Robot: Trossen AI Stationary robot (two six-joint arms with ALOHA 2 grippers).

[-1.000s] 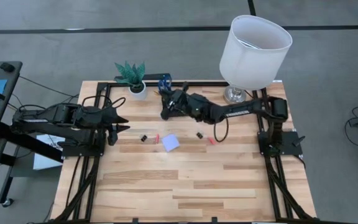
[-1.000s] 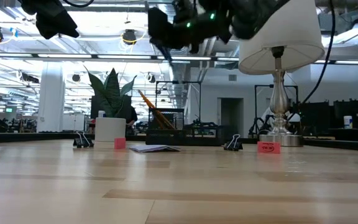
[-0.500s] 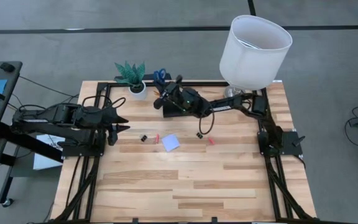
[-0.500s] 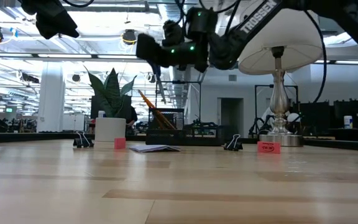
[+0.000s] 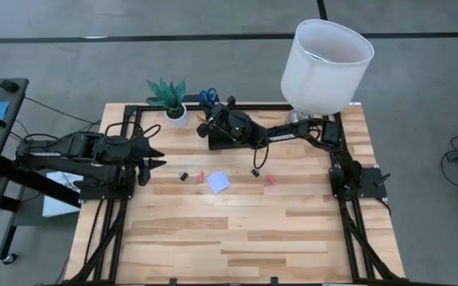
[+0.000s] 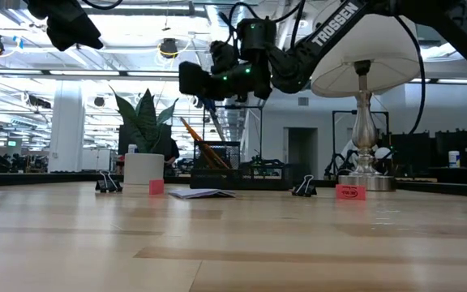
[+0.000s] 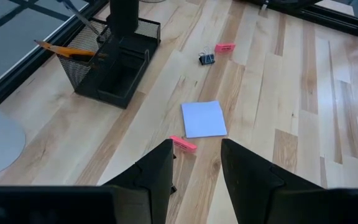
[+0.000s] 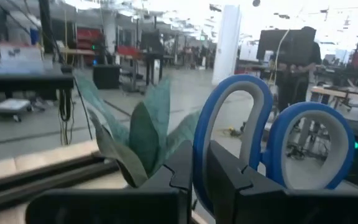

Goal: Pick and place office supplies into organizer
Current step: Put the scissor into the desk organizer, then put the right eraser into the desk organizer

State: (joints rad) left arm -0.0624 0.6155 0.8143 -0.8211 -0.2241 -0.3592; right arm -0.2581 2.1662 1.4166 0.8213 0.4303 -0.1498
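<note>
My right gripper (image 8: 201,171) is shut on the blue-handled scissors (image 5: 207,97) and holds them over the black mesh organizer (image 7: 114,68) at the table's far middle. Two wooden pencils (image 7: 64,50) stick slanting out of the organizer's taller compartment. The pale note pad (image 5: 218,182), two black binder clips (image 5: 184,175) (image 5: 255,171) and two small red bits (image 5: 200,175) (image 5: 270,180) lie flat on the table's middle. My left gripper (image 7: 194,168) hovers open and empty over the table's left side. My right gripper pinches the rim of one blue handle ring (image 8: 199,146) between its two fingers. The fingers come about level from the table's right. Both rings stand beyond the fingertips toward the far edge. The scissors are lifted clear; the fingers hide the blades in the wrist view.
A white plant pot (image 5: 174,111) stands just left of the organizer. A lamp with a large white shade (image 5: 327,54) stands at the far right corner. Bare wood lies across the table's near half (image 5: 229,238).
My right gripper has carried the scissors toward the table's far left and somewhat down, coming over the organizer, then has nearly stopped. It has stayed shut on them.
</note>
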